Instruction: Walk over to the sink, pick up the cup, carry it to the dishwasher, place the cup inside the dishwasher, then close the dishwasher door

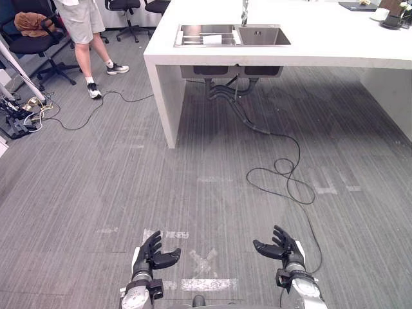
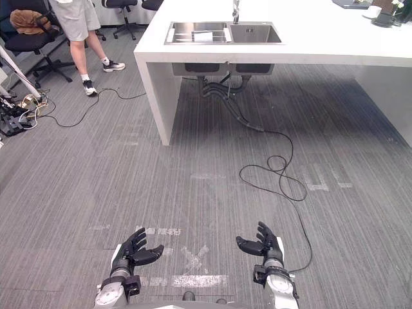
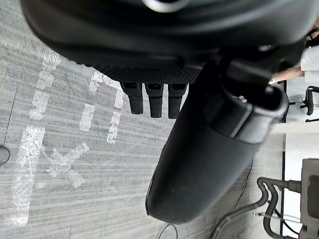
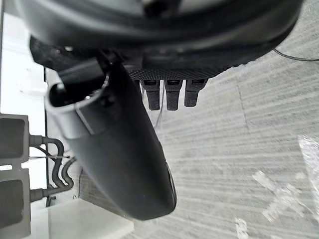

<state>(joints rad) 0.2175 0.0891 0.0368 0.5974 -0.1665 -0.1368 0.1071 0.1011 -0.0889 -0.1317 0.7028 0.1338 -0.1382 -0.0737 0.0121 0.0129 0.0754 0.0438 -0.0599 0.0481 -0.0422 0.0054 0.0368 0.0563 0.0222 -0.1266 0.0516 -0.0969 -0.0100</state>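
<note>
A steel double sink [image 1: 232, 35] is set into the white counter [image 1: 322, 38] far ahead, with a tap [image 1: 244, 11] behind it. A pale flat object [image 1: 212, 39] lies in the sink's left basin; I cannot tell what it is. Both hands hang low over the grey floor, well short of the counter. My left hand [image 1: 153, 254] is open with relaxed fingers [image 3: 155, 102] and holds nothing. My right hand [image 1: 283, 248] is open too, its fingers [image 4: 172, 94] loose and empty.
A person [image 1: 84, 26] stands at the far left by office chairs [image 1: 38, 38]. Cables [image 1: 283, 174] trail on the floor from under the sink. Tape marks [image 1: 203, 264] lie between my hands. Small items [image 1: 386, 16] sit at the counter's far right.
</note>
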